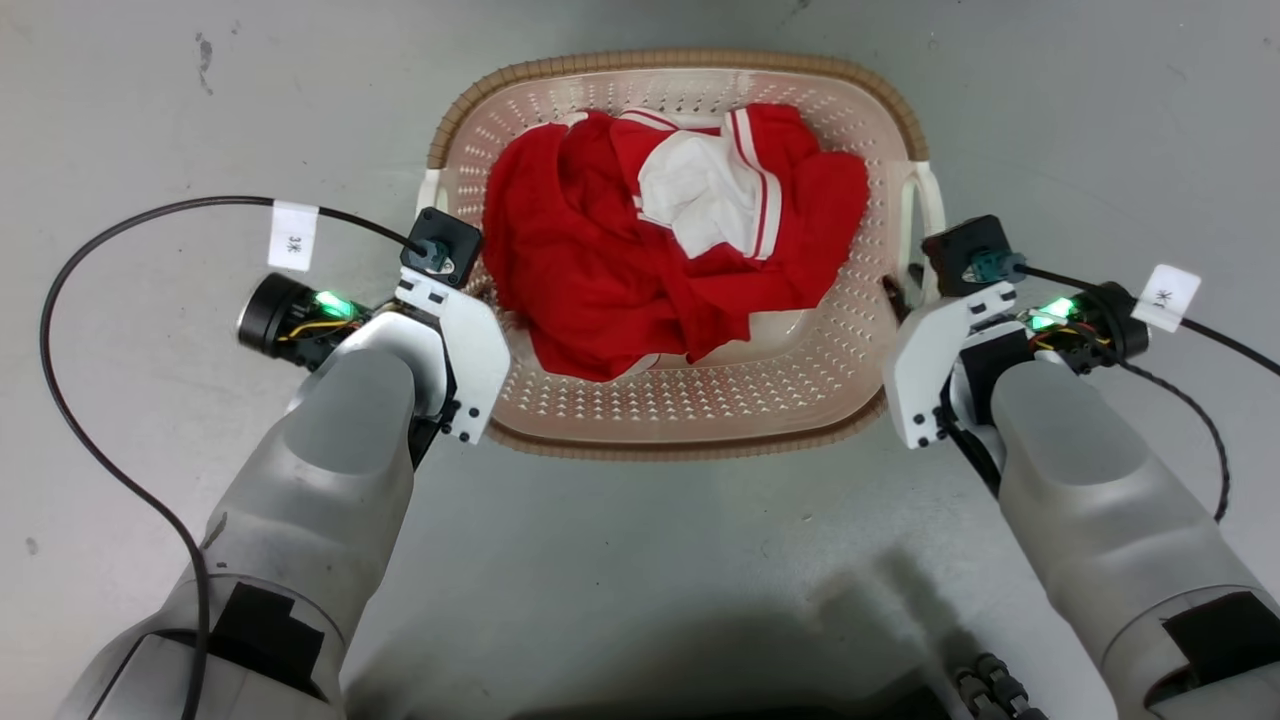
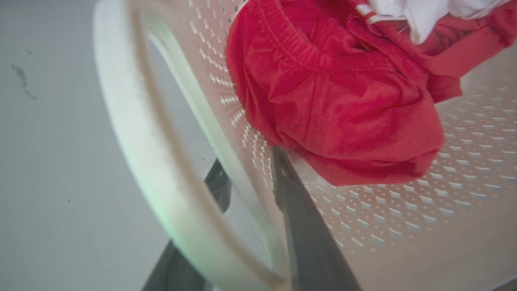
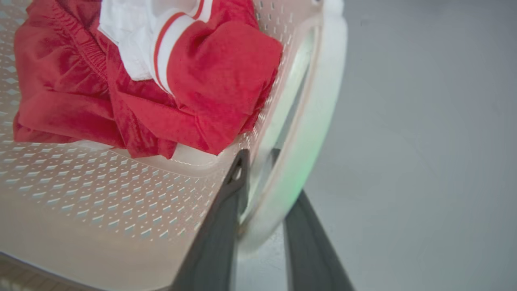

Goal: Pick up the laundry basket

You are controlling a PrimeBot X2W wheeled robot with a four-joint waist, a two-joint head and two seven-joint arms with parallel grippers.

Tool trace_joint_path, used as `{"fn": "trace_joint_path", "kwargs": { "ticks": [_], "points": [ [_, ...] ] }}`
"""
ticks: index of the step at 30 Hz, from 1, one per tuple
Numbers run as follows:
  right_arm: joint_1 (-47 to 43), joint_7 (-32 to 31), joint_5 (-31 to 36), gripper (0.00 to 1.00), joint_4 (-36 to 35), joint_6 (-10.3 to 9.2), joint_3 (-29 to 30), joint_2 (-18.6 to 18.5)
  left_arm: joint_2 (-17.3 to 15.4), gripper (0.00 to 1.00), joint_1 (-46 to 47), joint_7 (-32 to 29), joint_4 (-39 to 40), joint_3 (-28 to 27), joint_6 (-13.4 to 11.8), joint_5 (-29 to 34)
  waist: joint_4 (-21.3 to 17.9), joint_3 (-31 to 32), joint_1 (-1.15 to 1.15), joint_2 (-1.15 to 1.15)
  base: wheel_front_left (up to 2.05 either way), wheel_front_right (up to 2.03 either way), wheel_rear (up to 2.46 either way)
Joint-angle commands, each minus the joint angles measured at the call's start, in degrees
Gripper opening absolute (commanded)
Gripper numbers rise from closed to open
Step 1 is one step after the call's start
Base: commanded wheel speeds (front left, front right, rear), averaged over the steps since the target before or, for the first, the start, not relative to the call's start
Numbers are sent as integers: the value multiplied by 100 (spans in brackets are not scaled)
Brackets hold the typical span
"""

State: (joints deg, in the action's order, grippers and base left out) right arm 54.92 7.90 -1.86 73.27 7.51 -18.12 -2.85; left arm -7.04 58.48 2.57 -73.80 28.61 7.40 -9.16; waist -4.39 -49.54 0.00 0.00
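Laundry basket [image 1: 690, 445]: cream perforated plastic with a brown woven-look rim, standing on the grey floor [image 1: 640, 580] between the two forearms.

Contents: crumpled red clothing [image 1: 590, 280] with a white piece trimmed in red stripes [image 1: 700, 195] on top, towards the far side.

Left hand [image 2: 247, 157]: at the basket's left white handle [image 2: 133, 153]. One dark finger is inside against the perforated wall and the other reaches under the handle bar into its opening. The hand is closing on the wall strip between them.

Right hand [image 3: 258, 152]: mirrored at the right white handle [image 3: 319, 121]. One finger is inside and one is behind the bar, closing on the wall there.

Fittings: black cables [image 1: 60, 300] carrying white tags [image 1: 293, 235], and green lights at both wrists.
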Motion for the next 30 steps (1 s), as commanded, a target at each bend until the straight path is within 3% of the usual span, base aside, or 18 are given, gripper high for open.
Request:
{"fn": "trace_joint_path", "kwargs": {
  "ticks": [1,14,30],
  "points": [
    [50,-14,-127,0,8,0,-57,-1,-2,0,11,-75,-4,62,4,-83,-7,-1,0,0,0,0,0],
    [42,-93,-283,0,17,-2,-342,4,10,0,-45,-105,7,535,24,-552,-7,220,0,0,0,0,0],
    [-431,-720,-588,0,33,-2,-802,11,164,0,-593,-630,58,1195,30,-1314,93,1227,0,0,0,0,0]
  ]
}}
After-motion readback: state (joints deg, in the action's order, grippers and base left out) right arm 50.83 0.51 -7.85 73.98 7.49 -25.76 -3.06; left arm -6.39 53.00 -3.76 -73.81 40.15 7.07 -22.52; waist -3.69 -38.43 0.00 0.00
